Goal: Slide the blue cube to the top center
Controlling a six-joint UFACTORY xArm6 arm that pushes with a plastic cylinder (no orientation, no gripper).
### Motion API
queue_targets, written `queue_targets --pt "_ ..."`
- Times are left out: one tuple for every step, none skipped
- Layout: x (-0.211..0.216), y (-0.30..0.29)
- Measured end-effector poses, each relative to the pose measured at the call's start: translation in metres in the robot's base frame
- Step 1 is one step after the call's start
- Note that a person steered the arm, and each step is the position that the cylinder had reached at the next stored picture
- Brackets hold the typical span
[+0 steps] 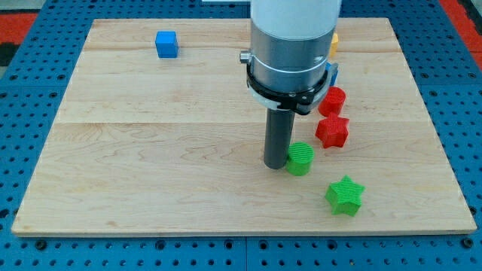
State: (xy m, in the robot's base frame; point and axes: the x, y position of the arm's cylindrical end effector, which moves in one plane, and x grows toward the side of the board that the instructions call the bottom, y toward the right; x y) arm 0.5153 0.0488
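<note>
My tip (pixel 274 165) rests on the board (pixel 151 173), touching the left side of the green cylinder (pixel 300 159). A green star (pixel 345 196) lies nearer right; a red star (pixel 332 131) and red cylinder (pixel 334 99) farther right. The blue cube (pixel 166 44) sits far left.

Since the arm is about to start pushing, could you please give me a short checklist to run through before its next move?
1. Blue cube in view, at the view's top left: ok.
2. My tip placed against the blue cube: not ok; it stands far off, lower and to the view's right.
3. My tip free of other blocks: not ok; it sits right beside the green cylinder, apparently touching.
4. Top centre of the board free: cannot tell; the arm's body hides part of it, and a yellow block peeks out beside it.
5. Red cylinder, red star and green star out of the cube's way: ok.
</note>
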Motion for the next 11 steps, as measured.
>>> queue_targets --pt "0.000 0.022" --pt "0.000 0.038" --pt "0.001 0.034" --pt "0.001 0.023" --pt "-0.018 -0.077" --pt "-0.082 -0.122" --pt "-0.152 -0.143" --pt "-0.204 -0.161" --pt "-0.216 -0.216" --pt "-0.232 -0.202" --pt "-0.254 -0.185"
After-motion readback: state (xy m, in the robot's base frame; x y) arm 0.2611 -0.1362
